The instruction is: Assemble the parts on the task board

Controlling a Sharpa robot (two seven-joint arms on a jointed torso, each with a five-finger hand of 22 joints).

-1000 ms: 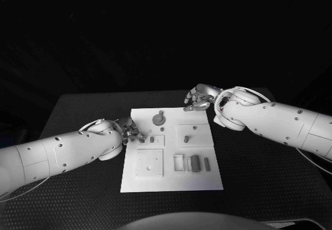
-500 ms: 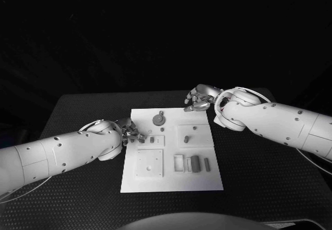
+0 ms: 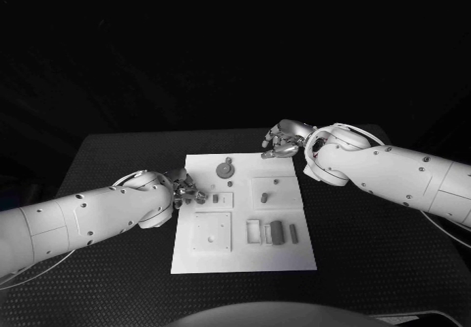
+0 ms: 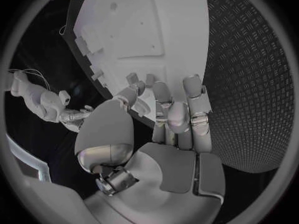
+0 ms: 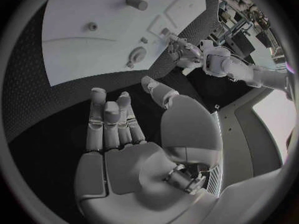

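The white task board [image 3: 246, 255] lies mid-table, also seen in the left wrist view [image 4: 156, 30] and the right wrist view [image 5: 74, 55]. My left hand [image 3: 184, 189] [image 4: 162, 114] sits at the board's left edge, thumb and a finger pinching a small grey part [image 3: 201, 198] just above the board. My right hand [image 3: 282, 142] [image 5: 124, 134] hovers over the board's far right corner, fingers half curled, thumb apart, nothing in it. On the board are a round grey disc [image 3: 226, 168] [image 5: 136, 54], an upright peg [image 3: 263, 197] [image 5: 137, 3] and two grey bars [image 3: 278, 231].
Black textured table [image 3: 118, 157] surrounds the board on all sides. A square raised plate [image 3: 212, 231] with small holes lies at the board's near left, and a pale slotted frame [image 3: 253, 231] lies beside the bars.
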